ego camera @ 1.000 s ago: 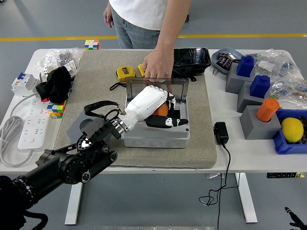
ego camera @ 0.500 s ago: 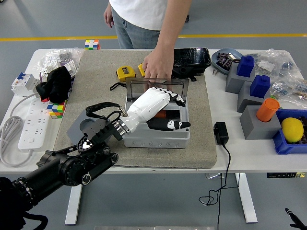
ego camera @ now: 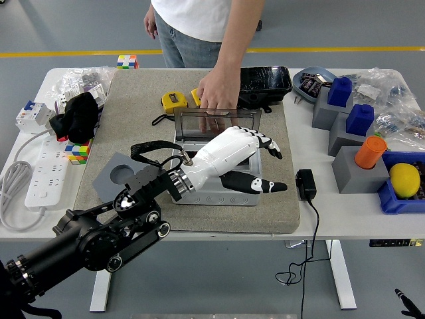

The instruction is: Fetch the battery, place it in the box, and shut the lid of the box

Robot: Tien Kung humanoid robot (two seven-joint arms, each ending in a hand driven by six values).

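Observation:
A grey plastic box (ego camera: 219, 194) stands on the grey mat (ego camera: 133, 126), with its clear lid (ego camera: 216, 123) upright at the back. A person's hand (ego camera: 216, 92) rests on the lid's top edge. My left hand (ego camera: 275, 167), white with black fingertips, reaches over the box from the left. Its fingers are spread and hold nothing, and they stick out past the box's right wall. The hand hides the box's inside, so the battery does not show.
A yellow tape measure (ego camera: 174, 101) and a black pouch (ego camera: 265, 81) lie behind the box. A black adapter (ego camera: 306, 184) lies to its right and a grey block (ego camera: 118, 174) to its left. A power strip (ego camera: 46, 176) is far left. Grey and blue blocks (ego camera: 345, 113), an orange cylinder (ego camera: 370, 151) and a lemon (ego camera: 405, 179) are at the right.
My left hand has risen out of the box and moved right, with its fingers opening. The orange battery seen under it in the box earlier is now hidden. The person's hand stays on the lid.

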